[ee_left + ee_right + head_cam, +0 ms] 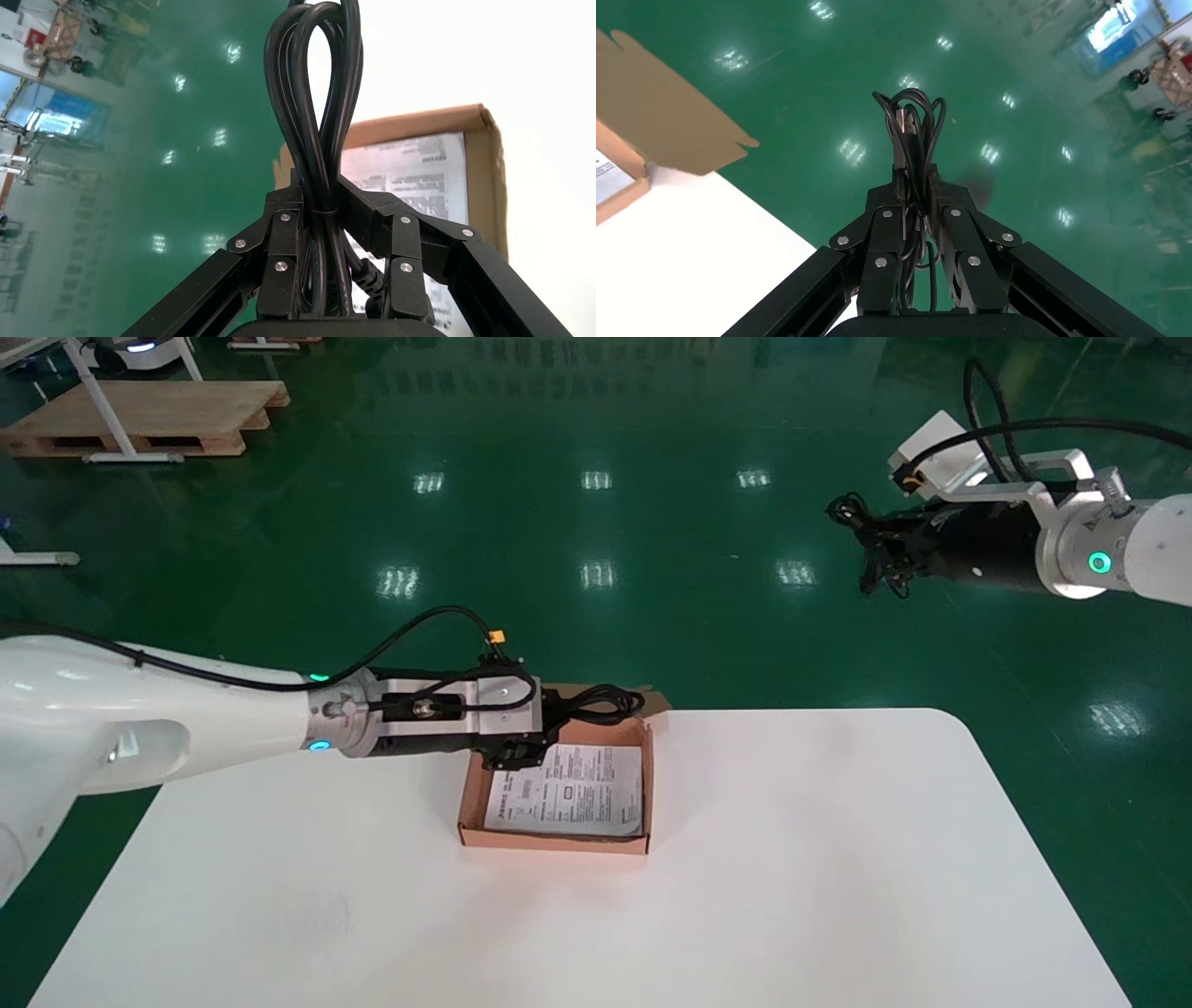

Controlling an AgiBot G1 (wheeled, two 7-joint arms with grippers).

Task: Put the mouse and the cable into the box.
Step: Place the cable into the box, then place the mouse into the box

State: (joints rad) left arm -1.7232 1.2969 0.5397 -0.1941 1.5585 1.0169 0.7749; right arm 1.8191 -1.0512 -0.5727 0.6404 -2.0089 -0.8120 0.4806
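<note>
— while the left tool (556,717) hangs over the far left corner of the cardboard box (554,843), look at what it's got: a thick black cable (605,702), folded into a long loop.

— and the grip?

— fingers pressed in on the bundle from both sides. the left wrist view shows it plainly, the strands pinched between the pads and the loop sticking straight out past the fingertips.

— is the cable in the box?

— it's in the air, lying across the line of the box's far wall. whether it brushes the cardboard, i can't tell.

— what's in the box itself?

— a printed sheet (568,794) lying flat on the bottom. the box sits open on the white tabletop (838,859), near the far edge, with a flap (655,699) folded out behind it.

— now the other arm.

— the right tool (880,549) is raised out over the green floor (596,523), beyond the far right corner of the tabletop, well apart from the box. it's clamped on a thin black cable (852,514), coiled into a small tangle.

— closed tight?

— yes, the right wrist view has the fingers squeezed onto the coil, with loops poking out ahead of the tips and a plug end showing among them.
</note>
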